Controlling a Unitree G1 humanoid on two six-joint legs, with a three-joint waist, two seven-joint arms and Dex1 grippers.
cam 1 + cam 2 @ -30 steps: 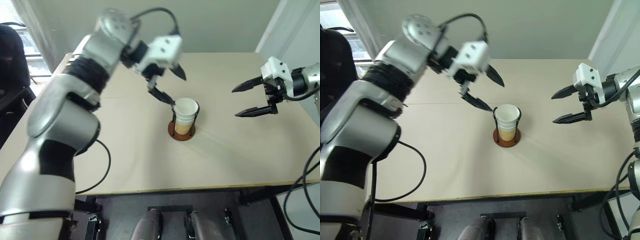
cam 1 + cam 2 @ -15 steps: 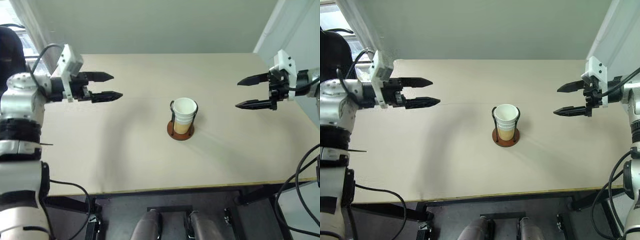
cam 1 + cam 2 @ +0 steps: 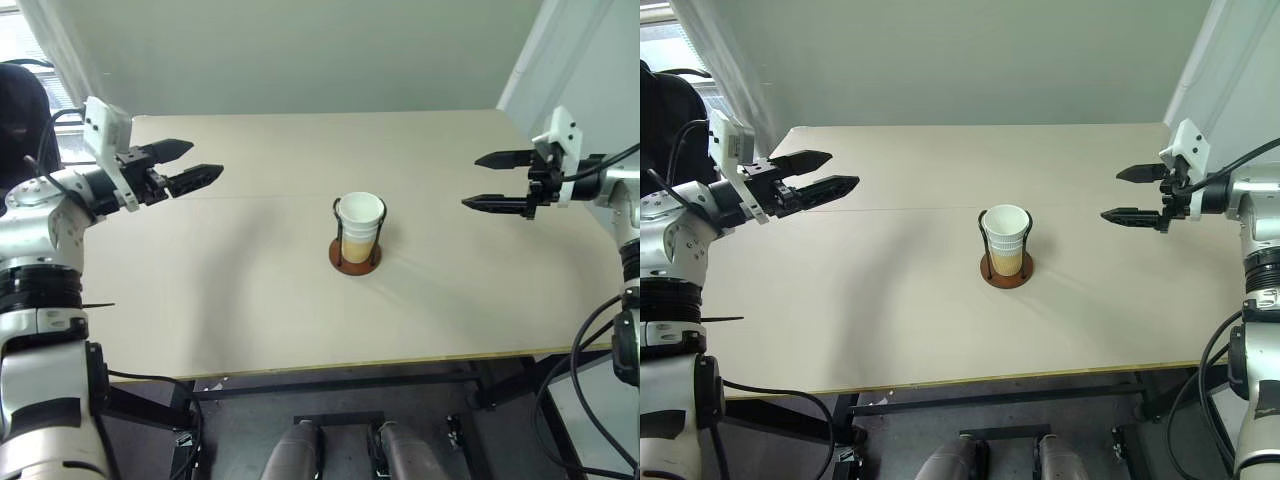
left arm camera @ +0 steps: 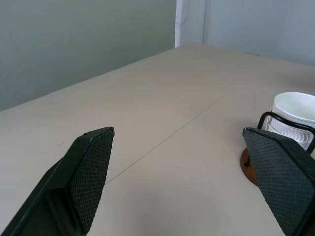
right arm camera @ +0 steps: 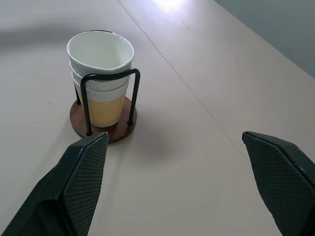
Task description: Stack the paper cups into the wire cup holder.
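While the paper cups point(image 5: 101, 69) are sitting nested upright in the wire cup holder point(image 5: 103, 120) at mid-table point(image 3: 250, 300), the left gripper point(image 3: 190, 166) and right gripper point(image 3: 490, 180) are hanging released, well apart; any withdrawal should be avoiding the stack.

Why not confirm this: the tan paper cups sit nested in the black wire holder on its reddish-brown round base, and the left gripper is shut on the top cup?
Wrong about the grip. The left gripper hangs open and empty, off to the side of the nested tan paper cups in the black wire holder, as the left eye view shows.

Beige table point(image 3: 250, 300) (wire cup holder point(image 3: 355, 255) mid-top)
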